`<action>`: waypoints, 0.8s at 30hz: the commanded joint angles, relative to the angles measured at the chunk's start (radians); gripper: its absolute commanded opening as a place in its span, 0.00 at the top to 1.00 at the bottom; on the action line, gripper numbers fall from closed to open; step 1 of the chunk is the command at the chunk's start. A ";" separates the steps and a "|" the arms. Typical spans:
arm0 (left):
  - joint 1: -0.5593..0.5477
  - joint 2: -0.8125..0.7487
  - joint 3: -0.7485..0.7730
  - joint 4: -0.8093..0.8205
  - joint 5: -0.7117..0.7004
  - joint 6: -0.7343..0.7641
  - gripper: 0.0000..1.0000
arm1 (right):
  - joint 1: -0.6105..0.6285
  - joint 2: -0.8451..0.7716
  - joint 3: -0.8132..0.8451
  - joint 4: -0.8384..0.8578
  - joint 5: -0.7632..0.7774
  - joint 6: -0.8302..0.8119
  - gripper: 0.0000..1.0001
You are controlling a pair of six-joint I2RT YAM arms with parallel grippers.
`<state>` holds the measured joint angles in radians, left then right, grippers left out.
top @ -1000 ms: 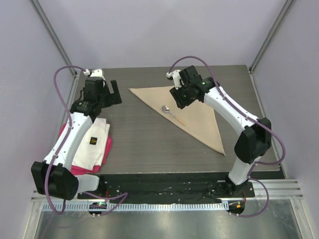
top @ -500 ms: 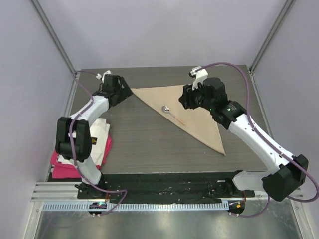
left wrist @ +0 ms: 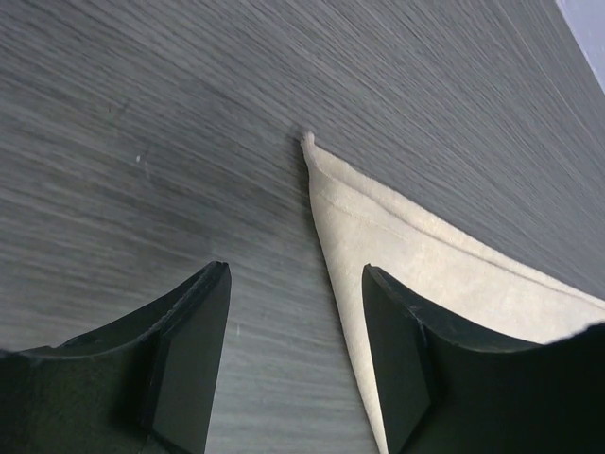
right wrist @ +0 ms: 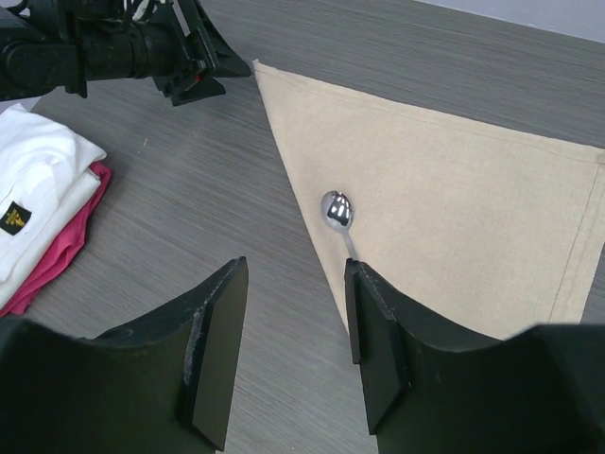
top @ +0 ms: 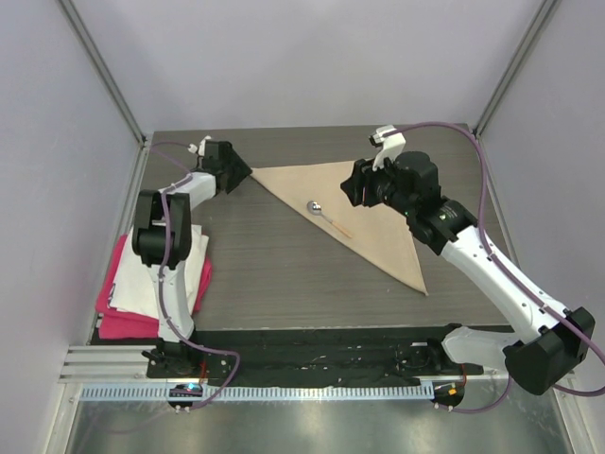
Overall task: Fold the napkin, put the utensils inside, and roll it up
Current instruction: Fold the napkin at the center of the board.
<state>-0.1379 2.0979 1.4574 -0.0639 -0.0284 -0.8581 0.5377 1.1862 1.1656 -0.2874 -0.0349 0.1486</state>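
The beige napkin [top: 373,213] lies flat on the dark table, folded into a triangle. The spoon [top: 316,206] rests on it near its left edge, silver bowl toward the far left and handle toward the near right. My left gripper [top: 238,170] is open and low at the napkin's far left corner [left wrist: 309,144]. In the left wrist view its jaws [left wrist: 295,284] straddle the cloth's edge [left wrist: 425,274]. My right gripper [top: 359,189] is open and empty above the napkin's far part. In the right wrist view [right wrist: 295,284] the spoon bowl [right wrist: 336,210] shows just beyond its fingers.
A white cloth with a dark logo [top: 175,270] lies on a pink-red cloth [top: 128,317] at the table's left near side; both also show in the right wrist view [right wrist: 38,189]. Metal posts and walls ring the table [top: 274,274].
My left arm has come down to the napkin's far left corner. My right gripper has risen higher above the napkin. Napkin and spoon have not moved.
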 commanded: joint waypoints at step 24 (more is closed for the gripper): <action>0.020 0.152 0.086 0.115 0.064 -0.061 0.60 | 0.005 0.035 0.013 0.040 0.000 0.029 0.43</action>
<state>-0.1234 2.2189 1.5185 0.0410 0.0307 -0.9176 0.5377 1.2304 1.1648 -0.2848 -0.0360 0.1650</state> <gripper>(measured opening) 0.402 0.568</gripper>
